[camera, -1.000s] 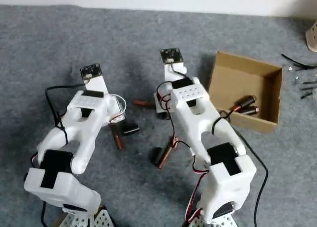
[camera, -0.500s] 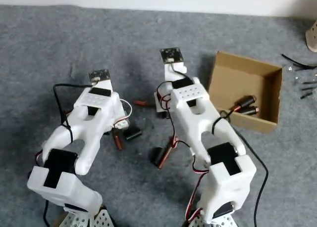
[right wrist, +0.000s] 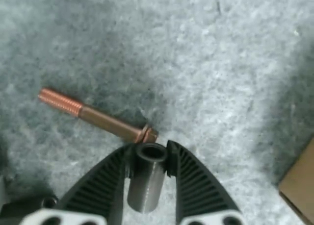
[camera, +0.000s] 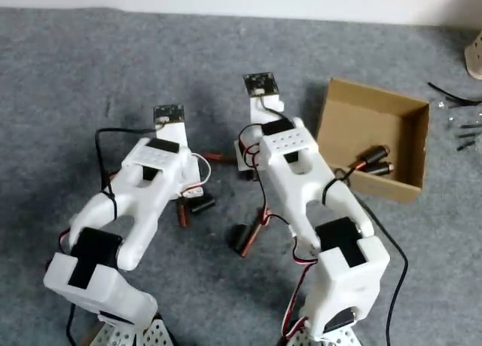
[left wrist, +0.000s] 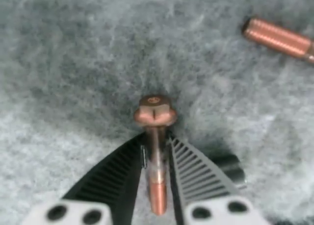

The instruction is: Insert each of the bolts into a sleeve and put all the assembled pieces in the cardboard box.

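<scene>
My left tool (left wrist: 156,139) is clamped on a bolt (left wrist: 155,111), head outward; my right tool (right wrist: 148,149) grips a sleeve (right wrist: 145,181) just beside a loose bolt (right wrist: 93,114) on the worktop (camera: 75,75); the box (camera: 384,186) holds two assembled pieces (camera: 370,159), side by side.

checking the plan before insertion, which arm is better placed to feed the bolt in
Left, probably: the left gripper is shut on a bolt, while the right gripper holds a sleeve with its open end facing outward to receive it.
</scene>
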Motion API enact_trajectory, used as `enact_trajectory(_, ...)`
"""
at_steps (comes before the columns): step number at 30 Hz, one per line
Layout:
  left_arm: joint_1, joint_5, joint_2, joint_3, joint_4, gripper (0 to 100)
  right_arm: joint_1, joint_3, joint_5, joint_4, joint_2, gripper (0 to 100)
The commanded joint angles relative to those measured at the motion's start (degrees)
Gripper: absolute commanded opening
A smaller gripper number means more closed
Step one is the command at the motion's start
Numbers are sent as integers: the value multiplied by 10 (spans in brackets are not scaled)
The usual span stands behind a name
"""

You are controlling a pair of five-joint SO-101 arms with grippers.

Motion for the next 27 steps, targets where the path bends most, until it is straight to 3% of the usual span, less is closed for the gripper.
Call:
enact_trajectory(1,-9,-9,-18,3,-4,4,6,-2,8,-9,-11,4)
enact_trajectory(8,-9,-37,-38,46,-86,4,6,-2,9,-10,-12,4)
enact_trajectory(12,-9,-39,-142,111,-106,4,6,-2,9,-10,-13,4)
enact_trajectory(16,-12,-39,-276,228,-199,4,4,16,9,-11,-43,4)
enact_trajectory(20,-11,-50,-422,334,-258,4,2,120,9,-87,-138,4)
enact_trajectory(27,-8,-69,-647,443,-263,4,-19,364,48,-249,-370,4)
